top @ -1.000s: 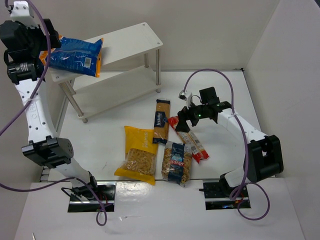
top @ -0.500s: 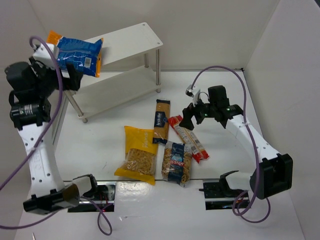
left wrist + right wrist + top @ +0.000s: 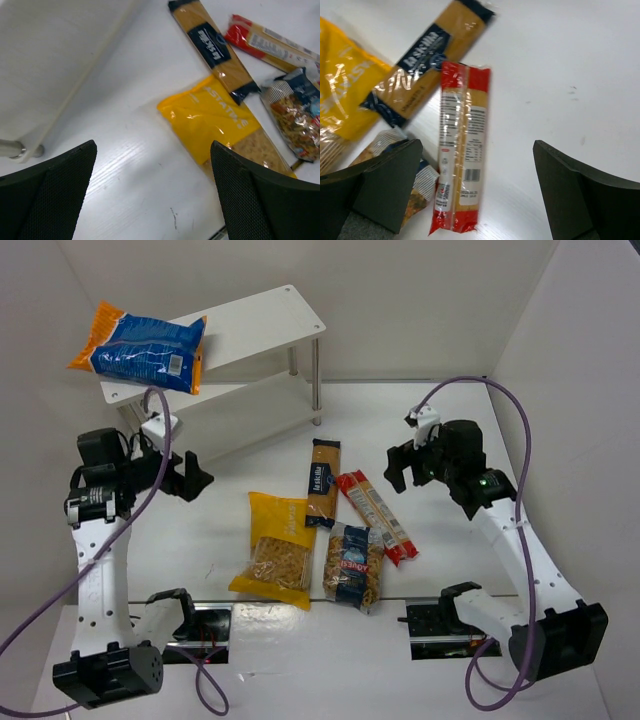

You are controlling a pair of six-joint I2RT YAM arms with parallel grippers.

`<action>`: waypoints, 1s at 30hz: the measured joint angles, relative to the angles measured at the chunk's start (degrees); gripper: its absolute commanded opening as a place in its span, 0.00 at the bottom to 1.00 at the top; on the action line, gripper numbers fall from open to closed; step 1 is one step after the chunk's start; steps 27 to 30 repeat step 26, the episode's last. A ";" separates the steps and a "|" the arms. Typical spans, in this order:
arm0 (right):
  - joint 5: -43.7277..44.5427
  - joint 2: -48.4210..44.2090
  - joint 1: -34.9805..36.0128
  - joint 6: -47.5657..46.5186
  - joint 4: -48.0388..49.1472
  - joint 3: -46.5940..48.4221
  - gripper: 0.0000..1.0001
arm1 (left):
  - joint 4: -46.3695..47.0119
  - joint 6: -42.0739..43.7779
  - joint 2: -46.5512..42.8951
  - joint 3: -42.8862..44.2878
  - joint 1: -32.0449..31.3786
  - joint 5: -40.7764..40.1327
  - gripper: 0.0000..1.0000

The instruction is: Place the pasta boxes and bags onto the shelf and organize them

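Both claws gape wide, nothing in either. The left claw (image 3: 192,476) hovers by the near-left corner of the shelf (image 3: 262,324), with the yellow windowed bag (image 3: 276,548) to its right on the table (image 3: 225,515). The right claw (image 3: 407,466) hangs just far-right of the red pack (image 3: 376,516). The blue bag with orange ends (image 3: 140,348) sits on the shelf's top tier, left end.

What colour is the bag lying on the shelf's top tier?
The bag is blue with orange ends; top external view.
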 measured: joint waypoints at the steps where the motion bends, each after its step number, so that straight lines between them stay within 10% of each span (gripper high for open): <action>1: 1.57 -0.44 -0.48 0.48 -0.02 -0.48 1.00 | -0.57 0.98 0.00 -1.36 -0.48 0.79 1.00; 30: 10.54 0.33 -4.15 0.15 -0.31 -3.63 1.00 | -1.73 2.38 6.29 -7.19 -8.04 -2.73 1.00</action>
